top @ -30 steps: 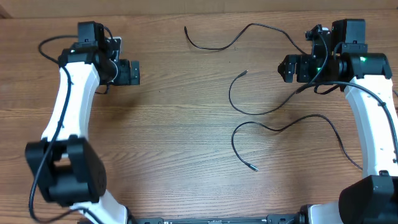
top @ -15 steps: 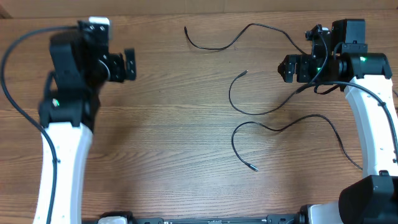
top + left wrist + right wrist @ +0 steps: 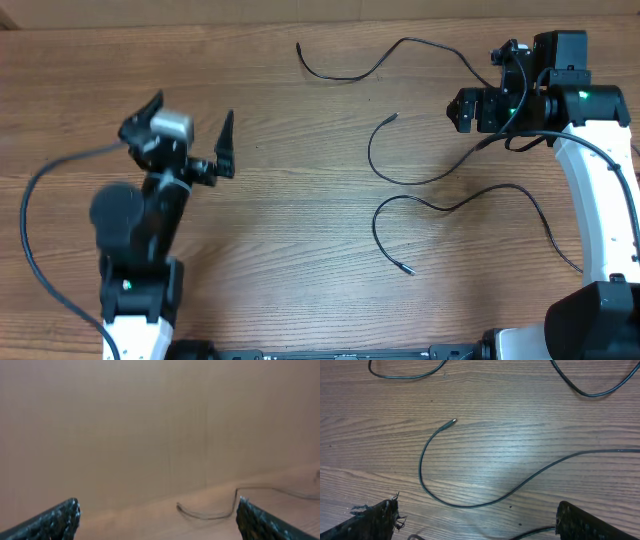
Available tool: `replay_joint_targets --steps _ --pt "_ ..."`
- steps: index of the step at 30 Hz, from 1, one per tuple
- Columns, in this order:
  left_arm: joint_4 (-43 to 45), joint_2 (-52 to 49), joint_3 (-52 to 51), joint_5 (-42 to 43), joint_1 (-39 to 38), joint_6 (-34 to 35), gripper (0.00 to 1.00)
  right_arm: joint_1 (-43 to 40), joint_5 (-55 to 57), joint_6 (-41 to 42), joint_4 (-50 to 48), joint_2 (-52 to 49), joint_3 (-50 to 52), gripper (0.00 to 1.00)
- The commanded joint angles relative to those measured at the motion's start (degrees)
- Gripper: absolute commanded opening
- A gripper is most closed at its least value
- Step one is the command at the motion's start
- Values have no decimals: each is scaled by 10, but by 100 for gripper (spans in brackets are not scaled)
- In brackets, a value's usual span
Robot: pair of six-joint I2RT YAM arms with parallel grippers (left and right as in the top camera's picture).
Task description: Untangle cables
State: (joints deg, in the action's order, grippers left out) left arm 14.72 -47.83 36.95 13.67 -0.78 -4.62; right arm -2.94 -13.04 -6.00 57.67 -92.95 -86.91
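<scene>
L gripper (image 3: pixel 192 115): jaws wide apart, nothing btwn them, held off the table (image 3: pixel 300 300) and tilted. Its wrist view is blurred, showing mostly the upright board behind the table, + a strip of wood with a far bit of cord. All the cables lie well apart from it, off to its right side.

Cables, going right: top cable (image 3: pixel 405 41) starts at a free end, the end closest to the L gripper, and runs over to just beside the R gripper (image 3: pixel 458 110). Mid cable (image 3: pixel 372 158) has a silvery plug tip (image 3: pixel 453 421), loops round and heads in under the R gripper. In the R wrist view its loop lies just ahead of the fingers (image 3: pixel 375 517). Low cable (image 3: pixel 450 207) snakes along on the base side of the R gripper, clear of it, and ends alongside the R arm (image 3: pixel 600 200).

R gripper: jaws spread full, empty, hovering over the tail ends of top + mid cables.

Step, as I read it: sorting looks abt done. There are three cords w/ no crossings on the open table. Can't tell whether top + mid cross beneath the R gripper, since that part is hidden.

Next move prob needs the R gripper out of the way so those ends show. If a cross remains, pinch one cord near its end, low and square, and draw it off w/o dragging its neighbour. L gripper is too far off to help unless it reaches across.
</scene>
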Motion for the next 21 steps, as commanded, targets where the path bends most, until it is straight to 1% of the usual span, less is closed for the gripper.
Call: replay_joint_targets --steps 1,8,12,15,21 --pt "52 40 -63 29 1 3 100 1 4 -1 -3 2 -14 100" --pt "164 137 -181 20 1 3 99 1 4 -1 -3 2 -14 100" --pt "205 192 -241 12 1 3 100 1 4 -1 -3 2 -14 100" --pt "222 234 -283 8 1 3 100 1 4 -1 -3 2 -14 100" --pt "217 337 -369 -28 1 3 100 1 4 -1 -3 2 -14 100"
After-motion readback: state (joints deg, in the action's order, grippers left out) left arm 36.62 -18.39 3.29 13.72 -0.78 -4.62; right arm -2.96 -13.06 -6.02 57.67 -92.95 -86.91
